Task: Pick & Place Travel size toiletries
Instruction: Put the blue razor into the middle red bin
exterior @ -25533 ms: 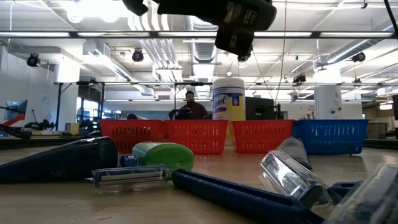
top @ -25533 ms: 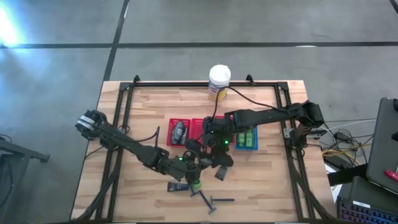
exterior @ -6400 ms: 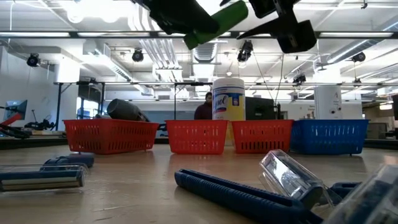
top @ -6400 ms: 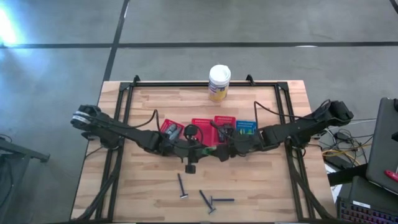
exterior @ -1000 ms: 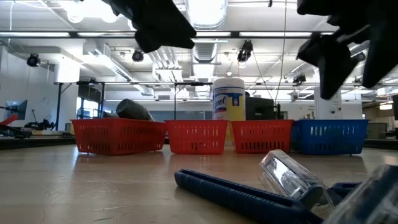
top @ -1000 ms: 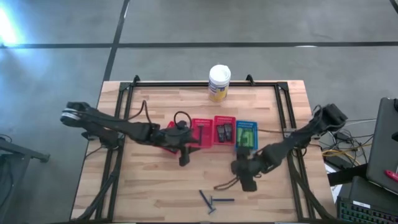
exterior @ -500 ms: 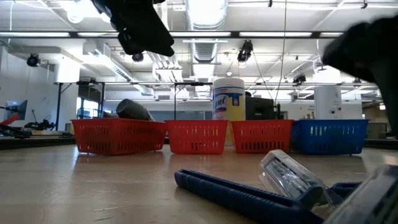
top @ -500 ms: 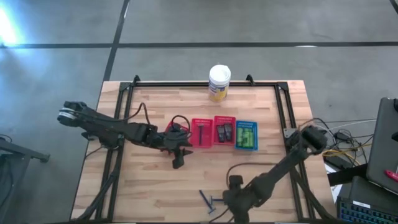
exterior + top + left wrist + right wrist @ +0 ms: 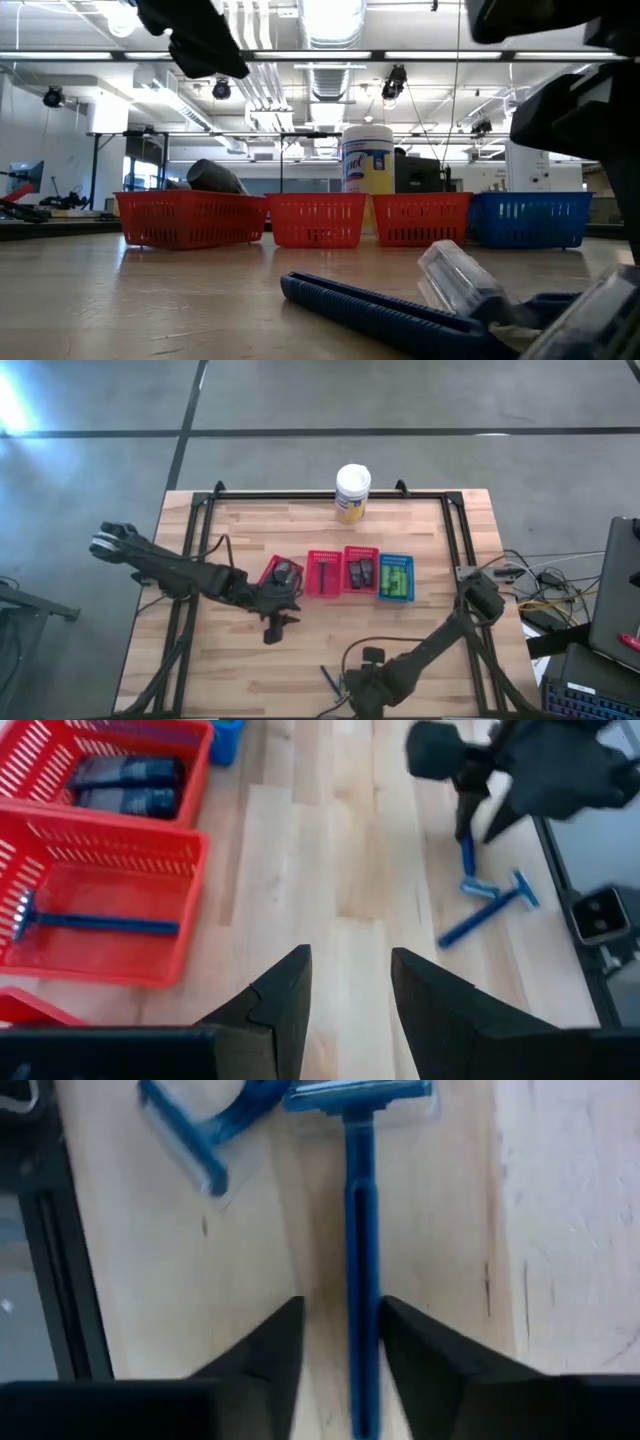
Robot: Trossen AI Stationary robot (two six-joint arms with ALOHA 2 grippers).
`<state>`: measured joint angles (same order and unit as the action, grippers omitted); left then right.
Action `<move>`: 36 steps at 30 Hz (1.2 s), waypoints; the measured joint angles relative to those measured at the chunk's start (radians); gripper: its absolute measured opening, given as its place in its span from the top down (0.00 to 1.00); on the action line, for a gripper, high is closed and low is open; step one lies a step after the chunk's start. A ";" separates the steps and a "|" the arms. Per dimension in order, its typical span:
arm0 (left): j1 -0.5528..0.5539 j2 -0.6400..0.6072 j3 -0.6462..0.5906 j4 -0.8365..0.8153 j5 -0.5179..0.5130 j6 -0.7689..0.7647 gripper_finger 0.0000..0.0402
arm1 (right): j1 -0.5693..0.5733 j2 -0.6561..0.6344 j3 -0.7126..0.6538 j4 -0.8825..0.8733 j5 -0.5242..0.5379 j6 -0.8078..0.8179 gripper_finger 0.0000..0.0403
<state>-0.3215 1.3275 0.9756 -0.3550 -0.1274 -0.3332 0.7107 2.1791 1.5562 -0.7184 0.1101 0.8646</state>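
Note:
Two blue razors lie flat near the table's near edge, one (image 9: pixel 361 1230) running between my right gripper's fingers, the other (image 9: pixel 197 1132) beside it; both razors (image 9: pixel 488 900) also show in the left wrist view. My right gripper (image 9: pixel 342 1330) is open, low over them (image 9: pixel 347 685), one finger on each side of the handle. My left gripper (image 9: pixel 272 630) hangs open above bare wood just nearer than the baskets (image 9: pixel 350 982). A razor (image 9: pixel 95 923) lies in one red basket, dark packets (image 9: pixel 125 785) in another.
Three red baskets (image 9: pixel 323 572) and a blue one (image 9: pixel 396 578) with green tubes stand in a row at mid-table. The leftmost red basket (image 9: pixel 281 573) holds a dark grey tube. A white-lidded yellow canister (image 9: pixel 352 492) stands at the far edge. Bare wood lies between baskets and razors.
My right gripper has swung from the table's right middle toward the near edge and down over the razors. My left gripper has drawn back a little toward the left.

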 joint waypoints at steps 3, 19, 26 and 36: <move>-0.021 -0.016 0.000 -0.031 0.008 0.000 0.64 | -0.009 -0.006 -0.001 -0.004 0.000 0.060 0.81; -0.288 -0.060 -0.050 0.060 -0.178 0.424 0.64 | -0.161 -0.317 -0.040 0.081 0.062 0.442 0.95; -0.386 -0.011 -0.049 0.316 -0.684 0.805 0.63 | -0.292 -0.385 -0.097 0.247 -0.014 0.606 0.94; -0.364 0.081 -0.045 0.358 -0.743 0.989 0.53 | -0.378 -0.396 -0.092 0.401 -0.060 0.647 0.94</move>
<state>-0.6854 1.4087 0.9310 0.0033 -0.8706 0.6563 0.3326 1.7832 1.4637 -0.3174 0.0502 1.5114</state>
